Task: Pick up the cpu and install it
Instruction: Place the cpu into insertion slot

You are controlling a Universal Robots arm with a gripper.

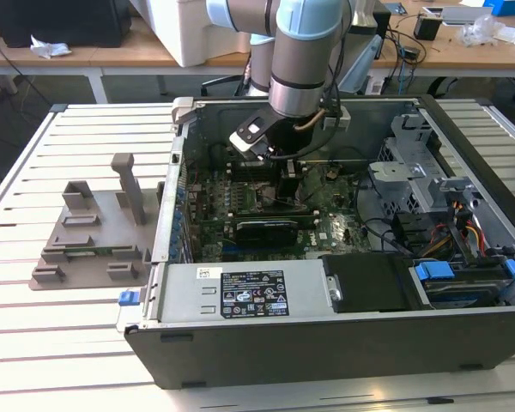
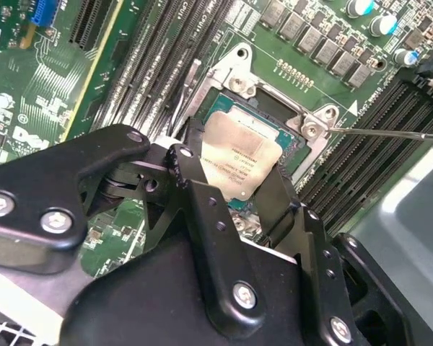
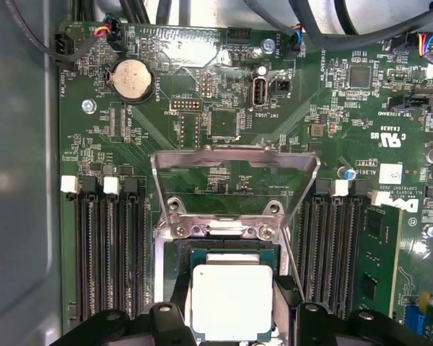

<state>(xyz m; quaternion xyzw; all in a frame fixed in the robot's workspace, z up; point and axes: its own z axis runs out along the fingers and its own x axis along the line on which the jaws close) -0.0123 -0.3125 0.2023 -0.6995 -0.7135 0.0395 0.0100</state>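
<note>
The cpu (image 2: 239,148), a flat square chip with a silvery-white top, sits level in or just over the open socket (image 2: 263,90) on the green motherboard (image 3: 130,137). My gripper (image 2: 237,173) is shut on it, with a black finger (image 2: 190,167) against each of two opposite edges. In the first wrist view the cpu (image 3: 232,297) lies between the same fingers (image 3: 179,306), right below the raised metal load plate (image 3: 234,162). In the exterior view the gripper (image 1: 287,167) reaches down into the open computer case (image 1: 326,343).
Memory slots (image 3: 105,252) run along both sides of the socket. A thin metal lever (image 2: 390,133) sticks out beside it. A grey plastic tray with upright posts (image 1: 94,232) lies on the slatted table at the exterior view's left. Drive bays and cables (image 1: 451,223) crowd the case's other end.
</note>
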